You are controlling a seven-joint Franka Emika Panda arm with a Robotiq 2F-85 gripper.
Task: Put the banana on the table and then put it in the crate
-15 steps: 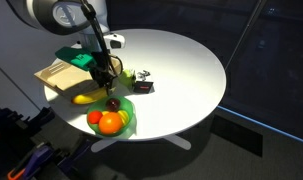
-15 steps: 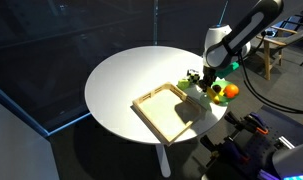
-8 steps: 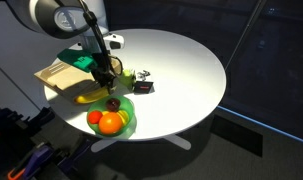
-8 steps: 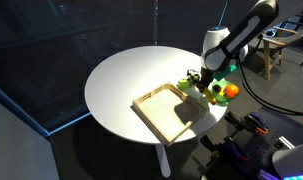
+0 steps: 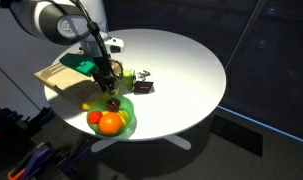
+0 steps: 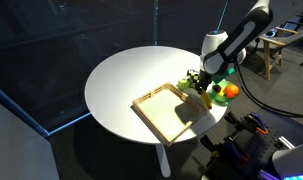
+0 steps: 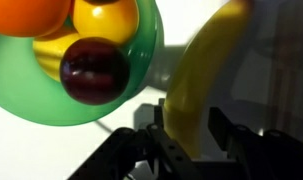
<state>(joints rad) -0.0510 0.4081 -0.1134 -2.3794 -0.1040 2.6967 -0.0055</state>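
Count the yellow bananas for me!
1. The curved yellow banana lies on the round white table beside the round green bowl, between the fingers of the gripper. Another could hide behind the arm.

Smooth skins, shiny plastic, bare wood.
Here's the banana (image 7: 196,75), its yellow skin smooth and waxy with a soft sheen. The green bowl (image 7: 21,95) looks like glossy, slightly translucent plastic, and the dark red fruit (image 7: 94,70) gleams with a bright highlight. In an exterior view the table (image 6: 116,85) is a smooth matt white and the crate (image 6: 163,112) is pale, dull-finished wood. The gripper (image 7: 188,128) reads dark and matt.
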